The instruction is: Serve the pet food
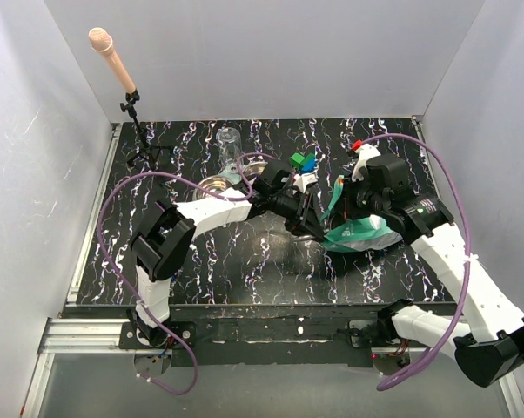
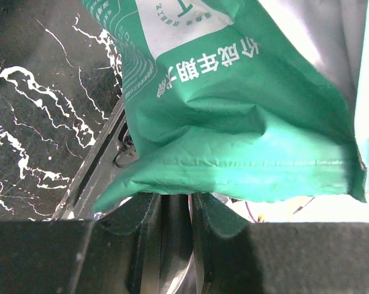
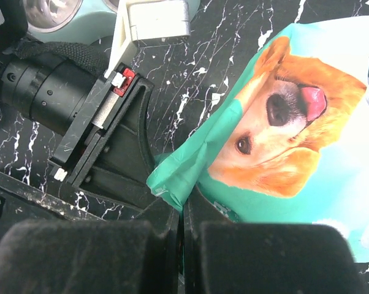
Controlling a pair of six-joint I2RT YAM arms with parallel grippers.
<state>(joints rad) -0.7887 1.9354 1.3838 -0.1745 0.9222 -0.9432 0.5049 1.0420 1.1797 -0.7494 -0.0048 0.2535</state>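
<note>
The teal-and-white bag (image 1: 362, 232) printed with a golden dog lies tilted at centre right of the table. My right gripper (image 1: 345, 213) is shut on its crumpled edge, seen in the right wrist view (image 3: 183, 205) beside the dog print on the bag (image 3: 282, 122). My left gripper (image 1: 312, 228) is at the bag's left side. In the left wrist view it (image 2: 175, 199) is shut on a shiny metal scoop handle (image 2: 175, 251), whose front end is hidden by the bag (image 2: 246, 122). No pet food shows.
A metal bowl (image 1: 217, 184) in a pale teal holder sits left of centre, also in the right wrist view (image 3: 49, 12). A clear glass (image 1: 229, 141) stands behind it. Green and blue blocks (image 1: 302, 161) lie at the back. A microphone stand (image 1: 127, 87) is far left.
</note>
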